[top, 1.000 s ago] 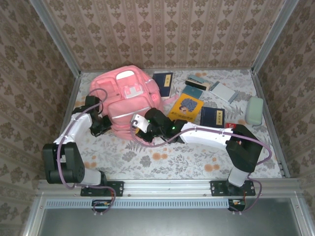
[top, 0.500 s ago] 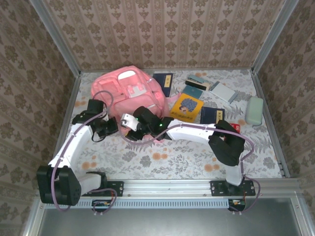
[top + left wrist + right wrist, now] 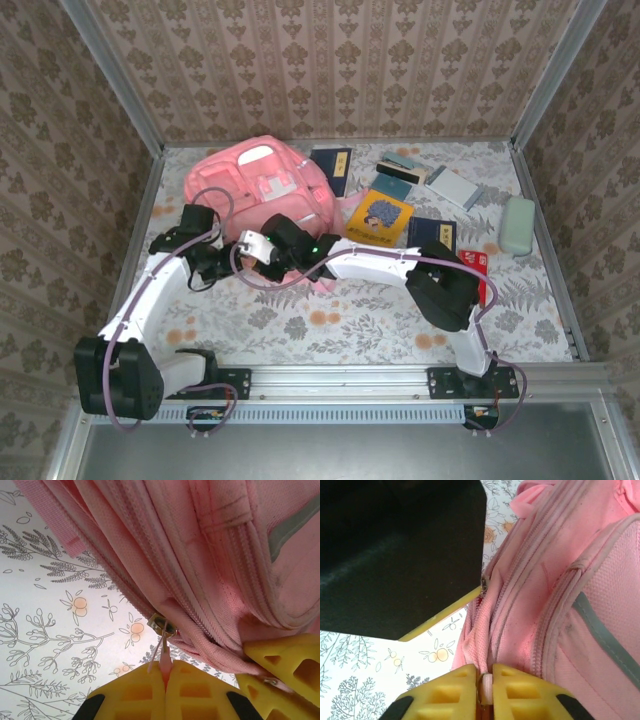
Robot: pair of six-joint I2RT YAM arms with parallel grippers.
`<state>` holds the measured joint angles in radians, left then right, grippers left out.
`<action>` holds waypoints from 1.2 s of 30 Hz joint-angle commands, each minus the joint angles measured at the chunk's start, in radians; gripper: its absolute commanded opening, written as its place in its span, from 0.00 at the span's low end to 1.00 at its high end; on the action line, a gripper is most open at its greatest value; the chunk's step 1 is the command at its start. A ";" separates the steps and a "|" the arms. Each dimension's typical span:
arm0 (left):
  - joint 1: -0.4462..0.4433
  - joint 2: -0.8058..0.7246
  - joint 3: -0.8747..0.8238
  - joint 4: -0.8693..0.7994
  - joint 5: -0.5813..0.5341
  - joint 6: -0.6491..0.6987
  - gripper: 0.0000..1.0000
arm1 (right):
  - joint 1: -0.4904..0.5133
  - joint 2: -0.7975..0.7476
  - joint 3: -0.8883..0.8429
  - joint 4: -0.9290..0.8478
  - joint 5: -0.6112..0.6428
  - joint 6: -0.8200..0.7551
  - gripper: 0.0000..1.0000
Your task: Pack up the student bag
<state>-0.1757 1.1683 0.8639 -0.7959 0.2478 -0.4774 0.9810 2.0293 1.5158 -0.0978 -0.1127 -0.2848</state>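
The student bag (image 3: 262, 190) is a large pink backpack lying at the back left of the table. At its near left corner both grippers meet. My left gripper (image 3: 216, 263) is shut on a pink zipper pull (image 3: 165, 661); its metal slider (image 3: 163, 625) sits just beyond the yellow fingertips (image 3: 139, 692). My right gripper (image 3: 256, 249) is shut on a second pale pink zipper pull (image 3: 486, 684) at the bag's seam (image 3: 492, 625). In the left wrist view the right gripper's yellow fingers (image 3: 285, 665) press against the pink fabric (image 3: 215, 555).
Right of the bag lie a dark blue book (image 3: 332, 170), a yellow book (image 3: 380, 215), another dark blue book (image 3: 432, 237), pale books (image 3: 430, 178) and a light green case (image 3: 517, 225). Metal rails edge the floral tabletop (image 3: 330, 325); the near strip is bare.
My right gripper has slid left along the bag's near edge, staying shut on a zipper pull. The left arm has swung slightly and kept its grip.
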 commanded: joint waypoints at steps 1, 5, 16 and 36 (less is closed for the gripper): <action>-0.010 -0.038 0.005 -0.027 0.020 0.023 0.00 | -0.005 -0.020 -0.004 -0.014 -0.008 0.008 0.00; -0.010 -0.022 0.006 -0.072 -0.075 0.030 0.00 | -0.008 -0.087 -0.043 -0.001 0.018 0.026 0.00; 0.102 0.093 0.032 -0.068 -0.283 0.005 0.00 | -0.005 -0.248 -0.191 0.012 0.025 0.085 0.00; 0.315 0.266 0.151 0.047 -0.281 0.037 0.02 | 0.032 -0.210 -0.139 0.004 -0.024 0.203 0.28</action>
<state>0.0757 1.4151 0.9527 -0.8547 0.1474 -0.4580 1.0084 1.8160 1.3029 -0.0402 -0.1173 -0.1535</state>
